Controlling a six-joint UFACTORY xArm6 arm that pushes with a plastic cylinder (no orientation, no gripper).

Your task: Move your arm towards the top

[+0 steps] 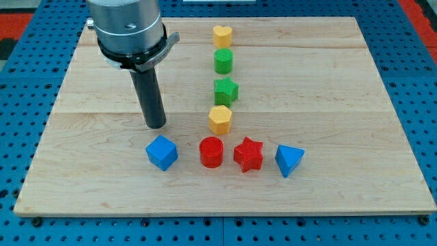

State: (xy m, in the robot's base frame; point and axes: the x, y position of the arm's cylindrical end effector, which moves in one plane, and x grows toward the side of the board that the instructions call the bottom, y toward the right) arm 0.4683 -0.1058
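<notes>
My tip (156, 126) rests on the wooden board (328, 102), left of centre. A blue cube (162, 152) lies just below it. To the right of the cube, in a row, are a red cylinder (212, 152), a red star (248, 154) and a blue triangular block (288, 160). A column runs up the middle: a yellow hexagonal block (220, 119), a green star (225, 90), a green cylinder (223, 61) and a yellow heart (222, 35) at the view's top. The yellow hexagonal block is to the right of my tip.
The arm's grey metal body (128, 31) hangs over the board's upper left. A blue perforated table (20, 82) surrounds the board on all sides.
</notes>
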